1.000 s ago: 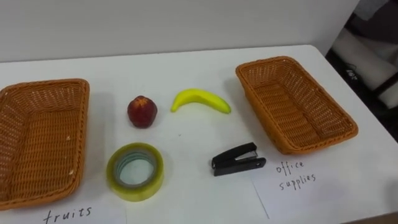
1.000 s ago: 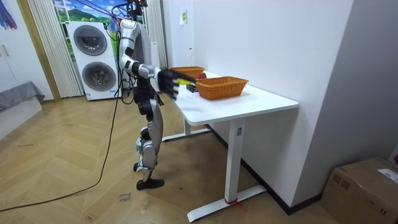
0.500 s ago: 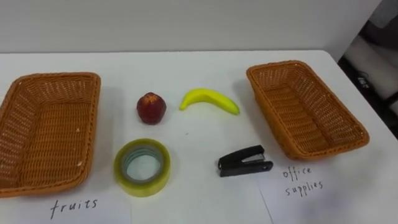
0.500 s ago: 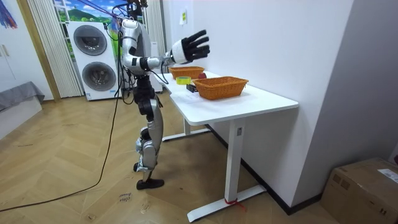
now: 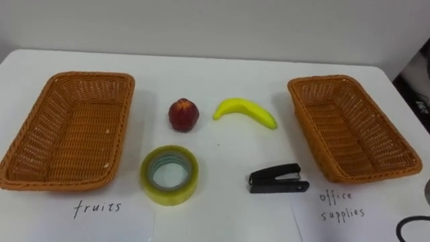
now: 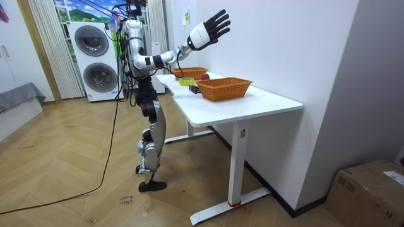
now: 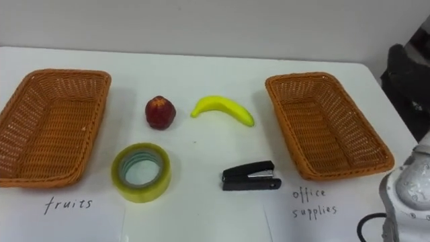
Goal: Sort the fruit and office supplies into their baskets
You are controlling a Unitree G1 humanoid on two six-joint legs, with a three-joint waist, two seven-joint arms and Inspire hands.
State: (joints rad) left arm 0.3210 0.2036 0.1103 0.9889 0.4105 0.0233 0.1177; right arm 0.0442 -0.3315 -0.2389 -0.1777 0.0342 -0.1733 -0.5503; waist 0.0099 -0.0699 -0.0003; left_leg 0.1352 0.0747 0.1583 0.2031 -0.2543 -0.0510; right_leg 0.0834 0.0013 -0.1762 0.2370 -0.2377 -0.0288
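On the white table [image 5: 222, 215] lie a red apple [image 5: 183, 114], a yellow banana [image 5: 245, 111], a roll of yellowish tape [image 5: 169, 175] and a black stapler [image 5: 278, 179], all between two empty wicker baskets. The left basket [image 5: 87, 76] has a handwritten "fruits" paper [image 5: 97, 208] before it. The right basket [image 5: 322, 81] has an "office supplies" paper [image 5: 342, 205]. In the room view my right hand [image 6: 210, 28] is raised high above the table, open with fingers spread and holding nothing. Its forearm [image 7: 410, 195] shows at the lower right of the right eye view.
I stand at the table's [image 6: 252, 104] long side, facing the wall. Two stacked washing machines [image 6: 96, 60] are behind me and a cardboard box [image 6: 372, 189] sits on the floor at the room view's right.
My right arm has swung up from table height to well above the table, hand open. The eye view has shifted, so the objects now sit further right in it.
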